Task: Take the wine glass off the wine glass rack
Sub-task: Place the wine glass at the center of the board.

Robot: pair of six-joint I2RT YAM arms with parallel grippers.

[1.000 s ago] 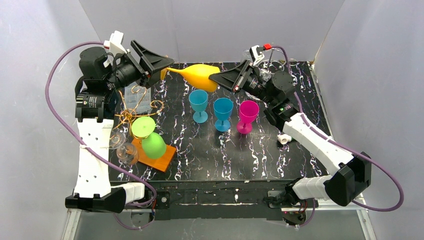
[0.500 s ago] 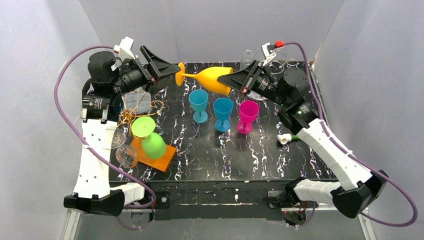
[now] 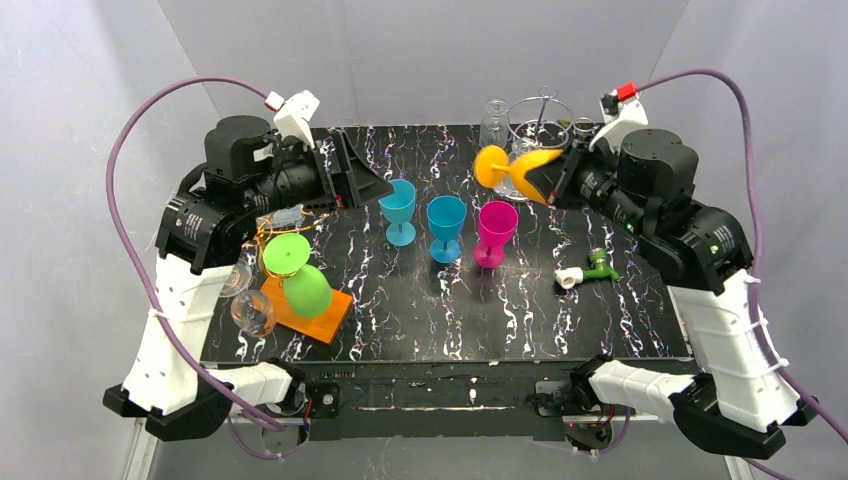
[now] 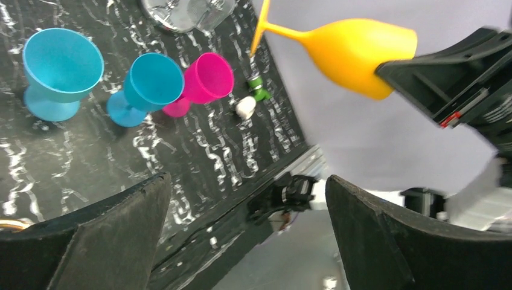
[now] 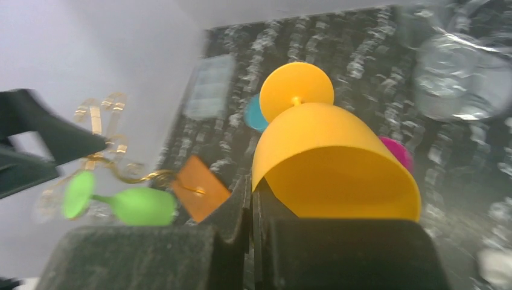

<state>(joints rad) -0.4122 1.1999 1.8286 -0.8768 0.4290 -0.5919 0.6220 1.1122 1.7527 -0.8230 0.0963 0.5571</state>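
Black marbled table (image 3: 560, 320) carries the wine glass rack (image 3: 325, 318) at nine o'clock with a green glass (image 3: 303, 285) hanging on it, while the right gripper (image 3: 548, 182), pinched on its rim, holds the yellow wine glass (image 3: 508, 168) aloft at one o'clock, likely to clear three empty cups (image 3: 446, 222), and the left gripper (image 3: 368, 182) gapes empty.

Bright even light, soft shadows on the black white-veined tabletop (image 3: 450, 300), right wrist view above it smeared (motion blur).
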